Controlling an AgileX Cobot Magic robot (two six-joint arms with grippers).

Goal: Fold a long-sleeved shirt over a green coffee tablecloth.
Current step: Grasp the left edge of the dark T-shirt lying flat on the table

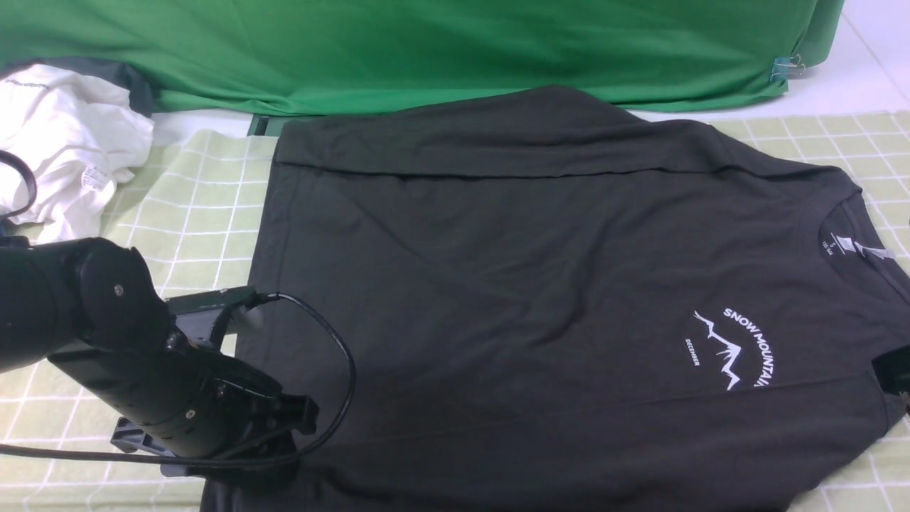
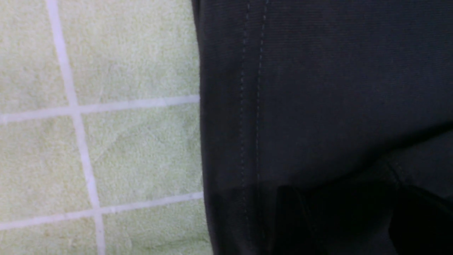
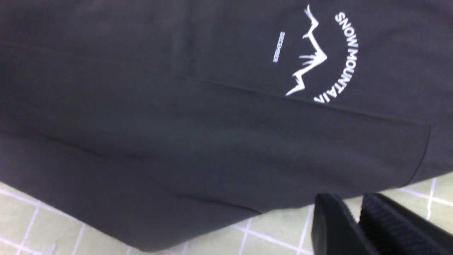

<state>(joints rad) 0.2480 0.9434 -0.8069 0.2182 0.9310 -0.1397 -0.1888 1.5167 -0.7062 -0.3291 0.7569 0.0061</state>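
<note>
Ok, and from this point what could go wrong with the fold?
1. The left gripper sits low at the hem corner of the long-sleeved shirt, right by its edge; it may pinch the green coffee tablecloth too and drag it.
2. The right gripper hangs beside the shirt over the tablecloth, holding nothing; if only the left side lifts, the folded-in strip along the near edge could slide open.

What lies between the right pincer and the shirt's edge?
Only a bare strip of the green coffee tablecloth, seen in the right wrist view; the right pincer sits clear of the long-sleeved shirt.
</note>
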